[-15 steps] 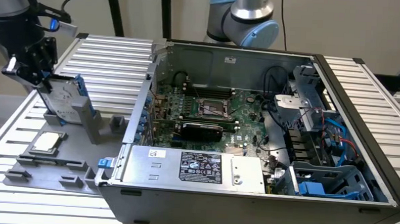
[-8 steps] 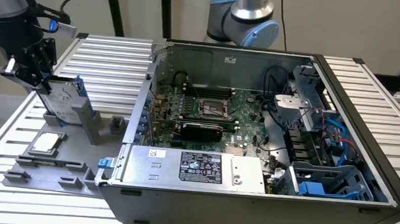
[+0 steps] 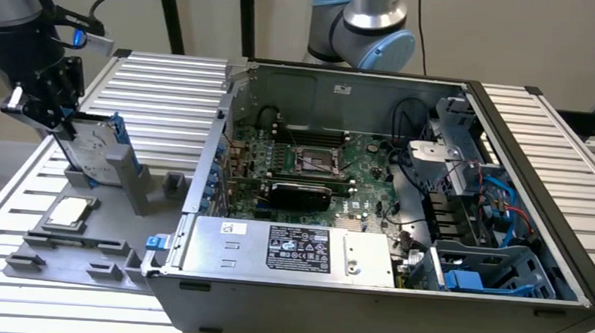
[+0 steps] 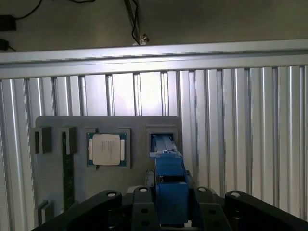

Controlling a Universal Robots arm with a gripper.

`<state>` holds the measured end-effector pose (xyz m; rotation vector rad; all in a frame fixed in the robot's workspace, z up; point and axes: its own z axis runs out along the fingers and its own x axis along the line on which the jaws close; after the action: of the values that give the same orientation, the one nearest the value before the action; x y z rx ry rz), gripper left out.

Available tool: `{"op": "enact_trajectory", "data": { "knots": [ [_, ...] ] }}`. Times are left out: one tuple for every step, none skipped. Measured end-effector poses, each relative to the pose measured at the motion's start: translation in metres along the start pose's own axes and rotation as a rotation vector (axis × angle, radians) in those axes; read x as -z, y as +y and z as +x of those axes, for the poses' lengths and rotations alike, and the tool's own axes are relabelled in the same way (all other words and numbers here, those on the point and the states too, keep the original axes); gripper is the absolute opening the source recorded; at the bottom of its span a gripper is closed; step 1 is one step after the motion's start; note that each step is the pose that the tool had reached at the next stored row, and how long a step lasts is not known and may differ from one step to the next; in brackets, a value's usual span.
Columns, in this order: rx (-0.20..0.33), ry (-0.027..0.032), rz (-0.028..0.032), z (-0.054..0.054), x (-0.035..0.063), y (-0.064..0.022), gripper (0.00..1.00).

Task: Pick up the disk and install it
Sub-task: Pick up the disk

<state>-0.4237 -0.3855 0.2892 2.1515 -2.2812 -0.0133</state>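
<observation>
The disk [image 3: 90, 151], a silver-grey drive in a blue frame, stands on edge at the exterior view's left, its lower end at a slot of the grey fixture plate [image 3: 125, 204]. My gripper [image 3: 62, 119] grips its upper edge from above, shut on it. In the wrist view the blue frame of the disk [image 4: 169, 175] runs between my black fingers [image 4: 139, 202], with my gripper [image 4: 171, 211] clamped on it, above the fixture's slot [image 4: 163, 139]. Whether the disk still sits in the slot I cannot tell.
A square silver chip [image 3: 67, 211] [image 4: 106, 149] lies in a pocket of the fixture plate [image 4: 130, 125], near a green memory stick [image 4: 68, 178]. The open computer case [image 3: 538, 162] takes up the exterior view's right, with a blue-grey drive cage [image 3: 494, 269] at its front corner. Ribbed aluminium table [image 3: 160, 78] all round.
</observation>
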Motion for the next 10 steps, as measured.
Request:
{"op": "enact_trajectory", "data": {
  "knots": [
    [0.0, 0.0, 0.0, 0.0, 0.0, 0.0, 0.0],
    [0.0, 0.0, 0.0001, 0.0, 0.0, 0.0, 0.0],
    [0.0, 0.0, 0.0, 0.0, 0.0, 0.0, 0.0],
    [0.0, 0.0, 0.0, 0.0, 0.0, 0.0, 0.0],
    [0.0, 0.0, 0.0, 0.0, 0.0, 0.0, 0.0],
    [0.0, 0.0, 0.0, 0.0, 0.0, 0.0, 0.0],
    [0.0, 0.0, 0.0001, 0.0, 0.0001, 0.0, 0.0],
    [0.0, 0.0001, 0.0001, 0.0, 0.0006, 0.0, 0.0],
    [0.0, 0.0001, 0.0002, 0.0, 0.0013, 0.0001, 0.0],
    [0.0, 0.0, 0.0002, 0.0, 0.0024, 0.0, 0.0]
  ]
}}
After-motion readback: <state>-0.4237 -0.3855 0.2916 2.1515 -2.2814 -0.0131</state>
